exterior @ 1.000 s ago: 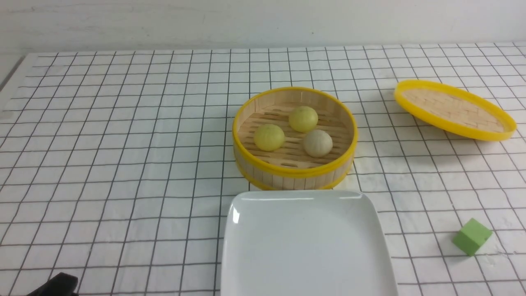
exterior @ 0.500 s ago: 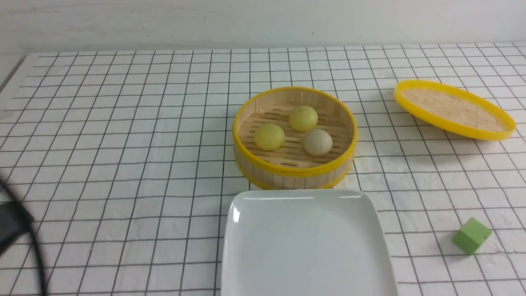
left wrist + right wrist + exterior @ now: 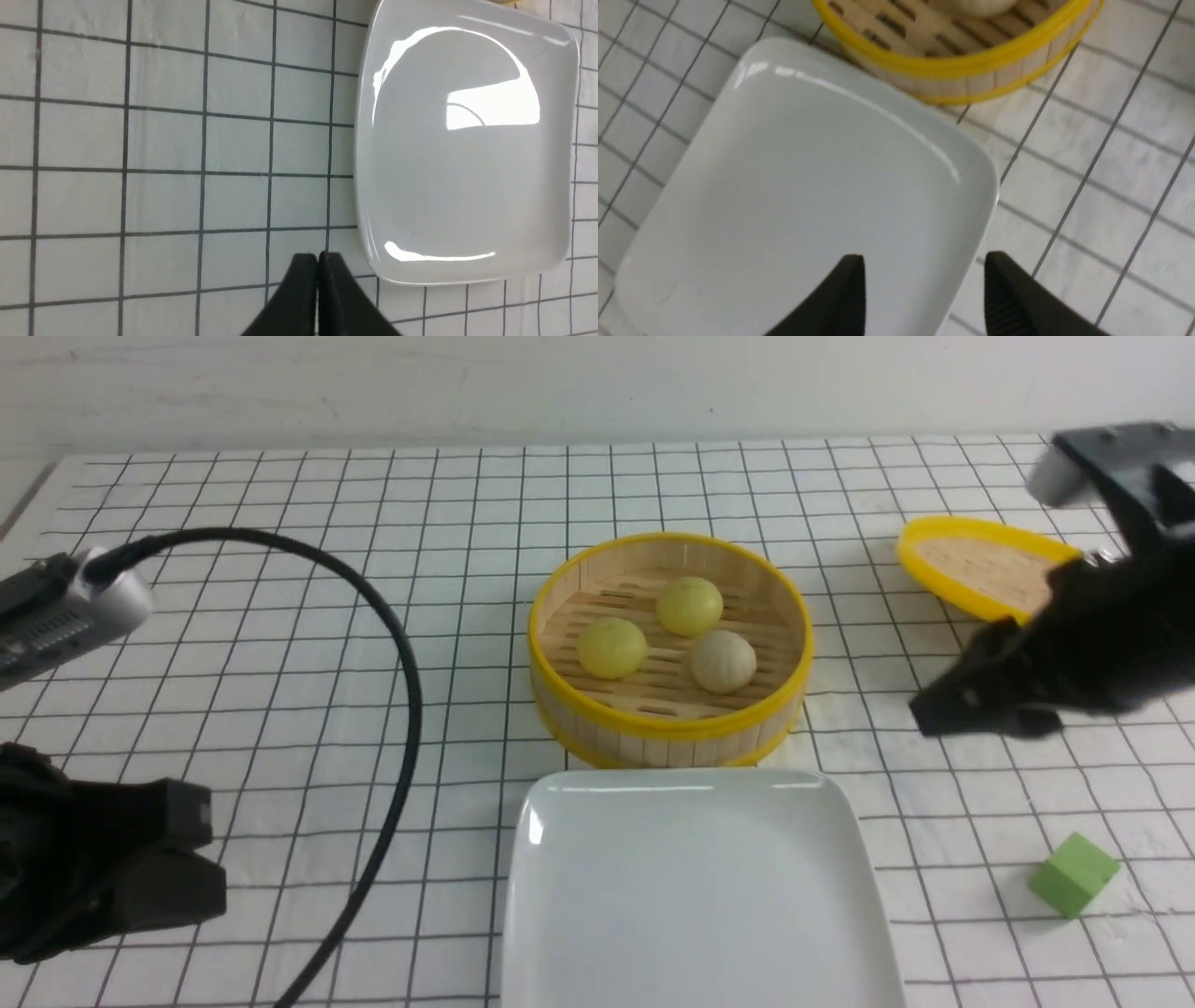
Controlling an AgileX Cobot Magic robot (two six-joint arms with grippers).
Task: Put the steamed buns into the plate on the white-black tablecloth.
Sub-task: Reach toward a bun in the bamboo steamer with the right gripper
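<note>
Front view: we see the three steamed buns sitting in the bamboo steamer basket at the middle of the white-black tablecloth, just behind the plate at its near edge. Our left gripper has its fingers pressed together on nothing; our right gripper has them apart, holding nothing.

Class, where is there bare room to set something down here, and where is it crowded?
Free: the plate; cloth between cable and steamer basket; cloth behind the basket. Crowded: basket, holding the steamed buns; right side, with lid, right gripper, green cube.
</note>
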